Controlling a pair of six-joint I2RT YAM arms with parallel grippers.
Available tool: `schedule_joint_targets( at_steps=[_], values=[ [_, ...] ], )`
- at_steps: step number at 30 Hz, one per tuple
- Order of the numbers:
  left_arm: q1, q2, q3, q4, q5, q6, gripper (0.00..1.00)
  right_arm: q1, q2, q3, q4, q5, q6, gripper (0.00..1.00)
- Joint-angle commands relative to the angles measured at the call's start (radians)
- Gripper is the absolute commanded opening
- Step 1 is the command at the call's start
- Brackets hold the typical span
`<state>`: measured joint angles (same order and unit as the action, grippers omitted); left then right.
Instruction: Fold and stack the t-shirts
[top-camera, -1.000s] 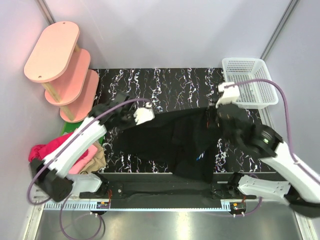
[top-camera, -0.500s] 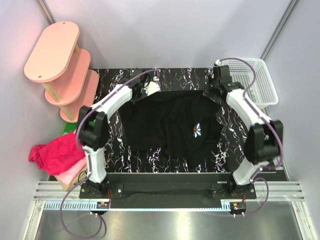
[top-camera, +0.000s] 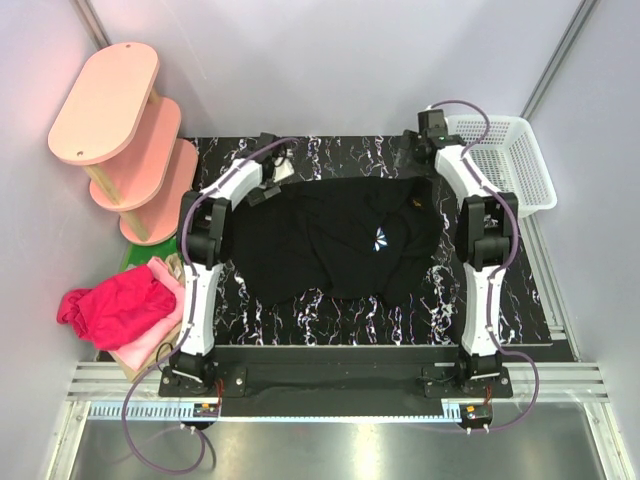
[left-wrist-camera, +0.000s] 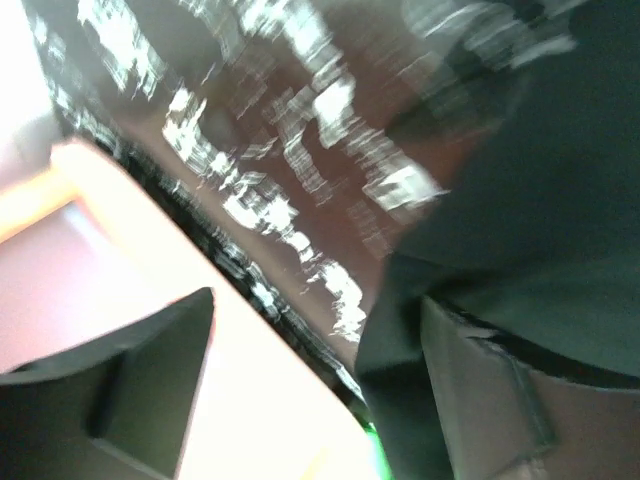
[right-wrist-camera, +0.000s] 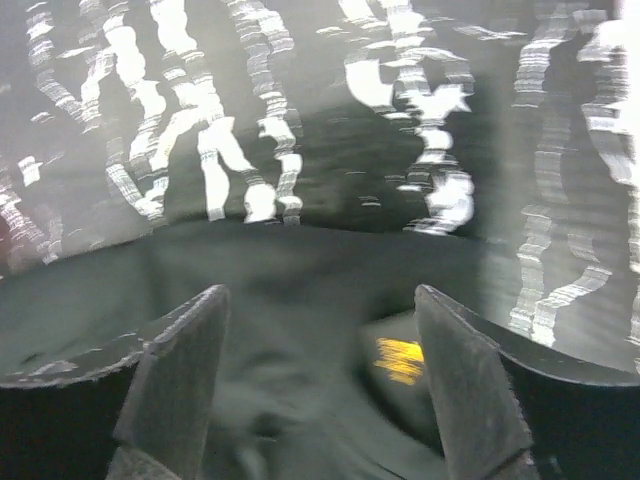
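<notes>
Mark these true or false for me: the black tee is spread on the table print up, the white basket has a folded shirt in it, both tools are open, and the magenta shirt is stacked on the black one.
1. The black t-shirt lies spread on the table with its daisy print facing up. True.
2. The white basket holds a folded shirt. False: no shirt shows in it.
3. The left tool and the right tool both stand open. True.
4. The magenta shirt is stacked on the black t-shirt. False: it lies bunched in a pile beyond the table's left edge, below the pink shelf.
</notes>
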<state>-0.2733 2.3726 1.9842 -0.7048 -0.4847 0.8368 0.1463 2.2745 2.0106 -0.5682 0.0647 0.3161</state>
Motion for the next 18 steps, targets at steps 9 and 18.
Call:
schedule_joint_targets(
  at_steps=[9, 18],
  values=[
    [-0.082, -0.633, -0.502, 0.007, 0.099, -0.134, 0.99, 0.059, -0.374, -0.318, -0.021, -0.133, 0.078, 0.67],
    [-0.228, -0.750, -0.722, -0.105, 0.210, -0.179, 0.97, 0.134, -0.480, -0.639, 0.065, -0.163, 0.167, 0.61]
  ],
)
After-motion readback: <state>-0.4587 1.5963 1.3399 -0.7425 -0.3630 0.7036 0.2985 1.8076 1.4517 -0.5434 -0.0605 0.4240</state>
